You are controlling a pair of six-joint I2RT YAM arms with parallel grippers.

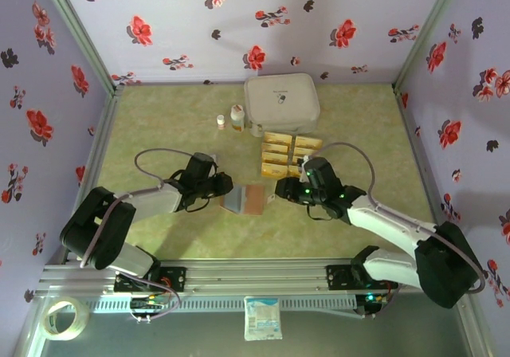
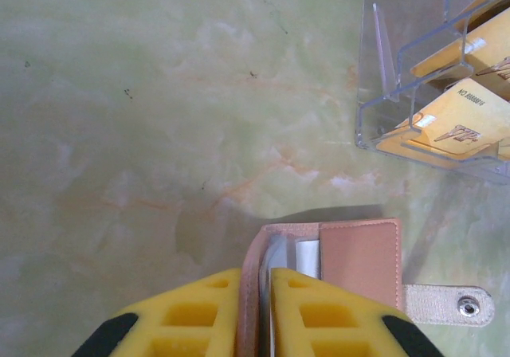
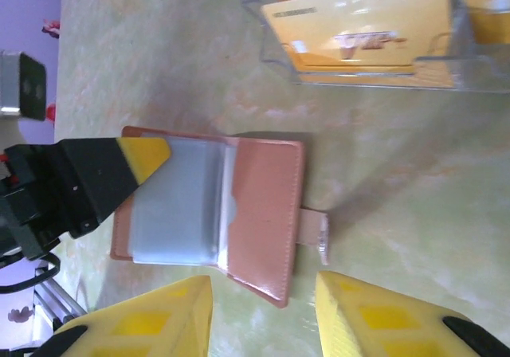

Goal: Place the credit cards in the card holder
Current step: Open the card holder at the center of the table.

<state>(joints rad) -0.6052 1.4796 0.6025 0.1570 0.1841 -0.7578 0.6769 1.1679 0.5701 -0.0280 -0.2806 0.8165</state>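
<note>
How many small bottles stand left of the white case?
2: the shorter bottle farther left, the taller bottle beside the white case. Others may be hidden behind it.

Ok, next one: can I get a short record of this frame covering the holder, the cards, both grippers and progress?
card holder: open on the table, pale lining showing
credit cards: standing in the clear rack, just beyond the holder
left gripper: shut on the holder's left flap edge
right gripper: open, at the holder's clasp side, holding nothing
progress: no card visible in the holder; none picked up yet
</note>
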